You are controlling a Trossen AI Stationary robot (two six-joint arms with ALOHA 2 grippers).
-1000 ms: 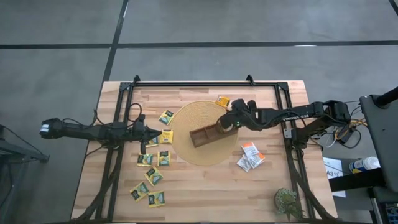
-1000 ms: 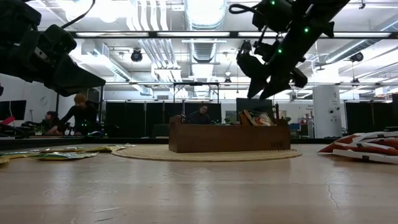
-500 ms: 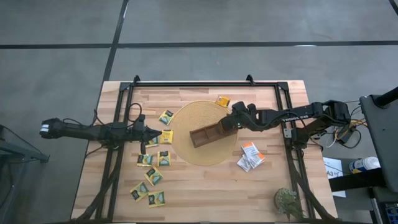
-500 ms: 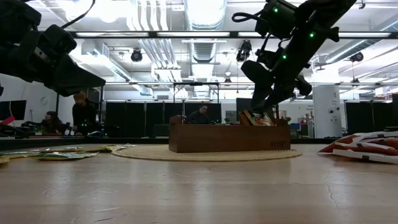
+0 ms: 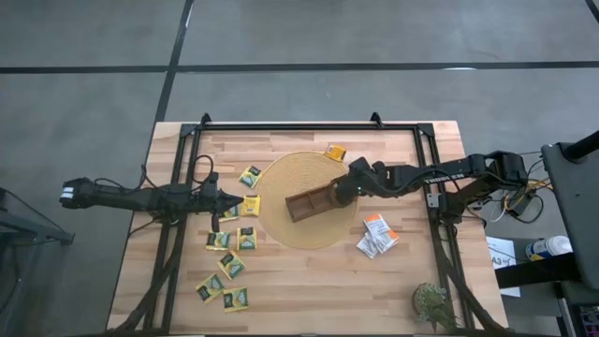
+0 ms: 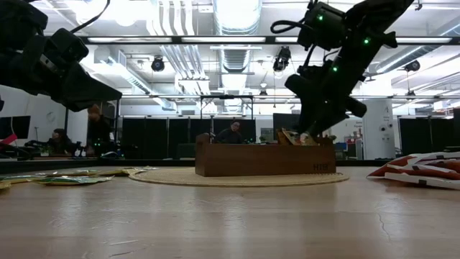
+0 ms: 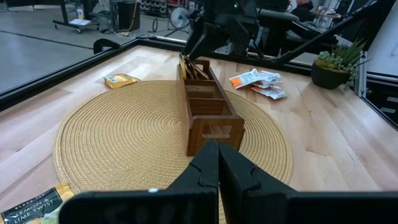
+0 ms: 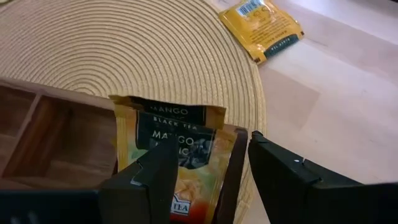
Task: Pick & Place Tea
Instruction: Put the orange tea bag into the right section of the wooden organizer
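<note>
A brown wooden tray lies on a round woven mat. My right gripper hangs open over the tray's right end compartment, fingers slanting down. A mango tea packet stands upright in that compartment, just beyond one finger. Several yellow-green tea packets lie flat on the table's left half, one orange packet lies beyond the mat, and white-orange ones lie to its right. My left gripper waits shut at the mat's left edge, empty. My right gripper stands open around the top of the upright mango packet. One finger covers the packet's lower part, and I cannot tell whether it touches the packet. The packet's lower end sits inside the tray's end compartment.
A small potted plant stands at the near right corner. A black frame runs along the table's far and side edges. Bare wood lies near the front edge, between the left packets and the plant.
My right gripper has sunk toward the tray's right end compartment and tipped more steeply downward, its fingers keeping the same gap. The left arm and the packets on the table have stayed where they were.
</note>
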